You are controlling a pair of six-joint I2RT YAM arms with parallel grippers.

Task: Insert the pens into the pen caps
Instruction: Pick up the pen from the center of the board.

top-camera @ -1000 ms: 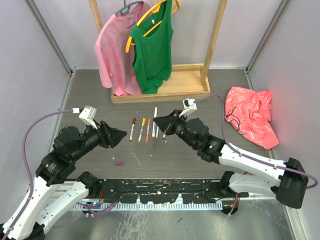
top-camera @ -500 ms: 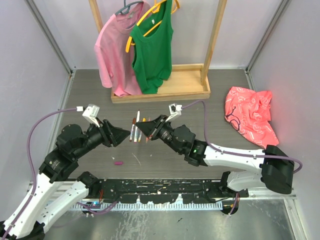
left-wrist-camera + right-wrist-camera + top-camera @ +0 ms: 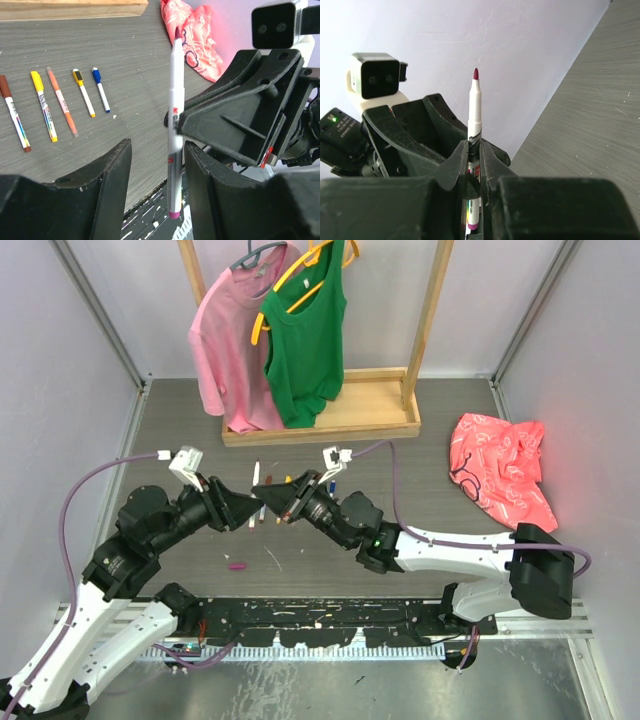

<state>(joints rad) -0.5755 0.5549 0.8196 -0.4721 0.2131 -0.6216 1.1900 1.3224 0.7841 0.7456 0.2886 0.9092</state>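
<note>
The pen [image 3: 174,130] carries red print — too small and blurred to read.

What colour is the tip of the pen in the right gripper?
Dark magenta; the pen shows its tip best in the right wrist view.

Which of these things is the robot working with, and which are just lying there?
For the job:
magenta-tipped pen, held in the right gripper
five pens in a row on the table
small magenta cap, lying by itself

Just lying about:
pink shirt and green top on hangers
wooden rack
red cloth
</note>
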